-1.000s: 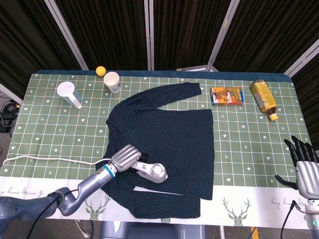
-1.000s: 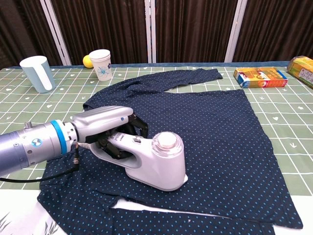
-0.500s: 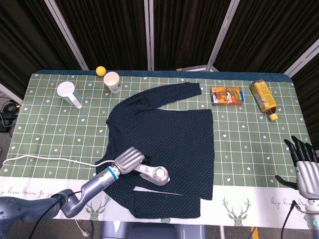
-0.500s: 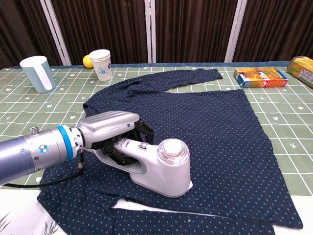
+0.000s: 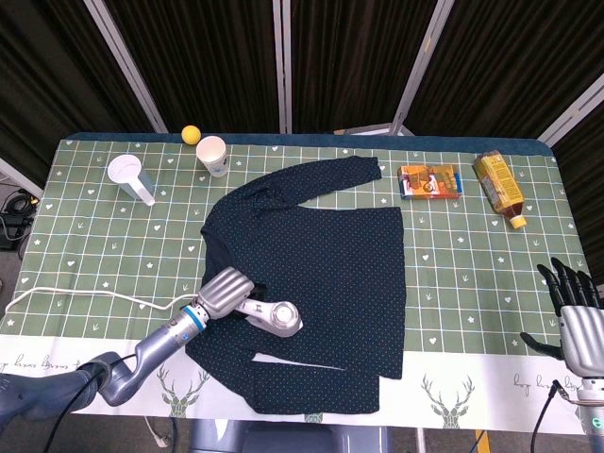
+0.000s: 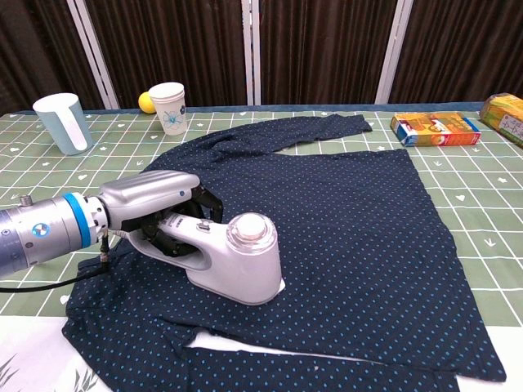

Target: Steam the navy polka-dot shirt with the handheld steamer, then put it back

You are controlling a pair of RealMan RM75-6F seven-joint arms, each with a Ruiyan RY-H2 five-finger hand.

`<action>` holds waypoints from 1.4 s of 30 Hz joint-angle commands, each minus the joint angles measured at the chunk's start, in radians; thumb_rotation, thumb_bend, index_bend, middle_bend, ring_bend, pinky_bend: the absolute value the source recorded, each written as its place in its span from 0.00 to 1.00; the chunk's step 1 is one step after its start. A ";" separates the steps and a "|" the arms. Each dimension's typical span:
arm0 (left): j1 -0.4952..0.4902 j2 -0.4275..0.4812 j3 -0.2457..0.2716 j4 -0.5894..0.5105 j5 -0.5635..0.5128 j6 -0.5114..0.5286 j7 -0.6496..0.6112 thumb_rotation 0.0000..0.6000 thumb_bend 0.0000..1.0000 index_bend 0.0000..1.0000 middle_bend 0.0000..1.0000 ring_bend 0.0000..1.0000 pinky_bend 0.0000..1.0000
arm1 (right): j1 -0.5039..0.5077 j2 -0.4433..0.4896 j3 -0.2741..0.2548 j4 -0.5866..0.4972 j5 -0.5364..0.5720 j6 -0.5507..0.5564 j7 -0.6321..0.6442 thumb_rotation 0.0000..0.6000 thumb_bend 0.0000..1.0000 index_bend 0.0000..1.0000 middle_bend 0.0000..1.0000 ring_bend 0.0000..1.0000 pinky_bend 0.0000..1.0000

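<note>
As left robot hand [image 6: 155, 200] grips steamer [image 6: 233, 260], resting on shirt [image 6: 359, 204]

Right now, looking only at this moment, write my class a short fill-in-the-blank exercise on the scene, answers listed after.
1. The left hand holds the ____ on the navy polka-dot shirt.
2. The right hand holds ____.
3. Beside the paper cup lies a small ____ ball.
4. The orange box lies ____ the shirt, on the table.

Answers: steamer; nothing; yellow; off
</note>
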 commanded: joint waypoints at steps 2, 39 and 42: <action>0.007 0.011 0.006 0.015 0.001 0.003 -0.008 1.00 0.66 1.00 0.85 0.76 1.00 | 0.000 -0.001 -0.001 -0.002 -0.001 0.000 -0.003 1.00 0.00 0.00 0.00 0.00 0.00; -0.023 -0.071 0.001 -0.023 0.027 -0.017 0.047 1.00 0.66 1.00 0.85 0.76 1.00 | -0.002 0.003 0.001 -0.001 0.000 0.003 0.010 1.00 0.00 0.00 0.00 0.00 0.00; -0.023 -0.066 -0.002 -0.026 0.022 -0.017 0.051 1.00 0.66 1.00 0.85 0.76 1.00 | -0.002 0.003 0.000 0.000 -0.001 0.003 0.009 1.00 0.00 0.00 0.00 0.00 0.00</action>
